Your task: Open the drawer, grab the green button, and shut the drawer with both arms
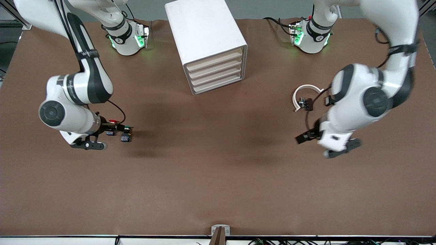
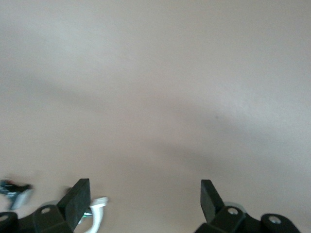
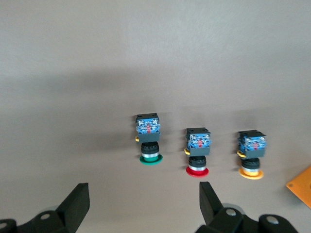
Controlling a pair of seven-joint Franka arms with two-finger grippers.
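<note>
The right gripper [image 3: 141,206] is hanging wide open over the green button [image 3: 148,137]; the left gripper [image 2: 143,201] is moving, spread wide, over bare table [image 1: 218,177].

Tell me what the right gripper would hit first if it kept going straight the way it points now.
Likely the bare table: the right gripper, open, points between its fingers just short of the green button, which lies slightly off that line. Depth is uncertain.

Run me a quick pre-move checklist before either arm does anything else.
1. All four fronts of the cabinet flush, bottom drawer shut: ok.
2. Green button out on the table, lying on its side: ok.
3. Right gripper open, holding nothing: ok.
4. Left gripper open and empty, over bare table: ok.
5. Red button and yellow button apart from the green one: ok.
</note>
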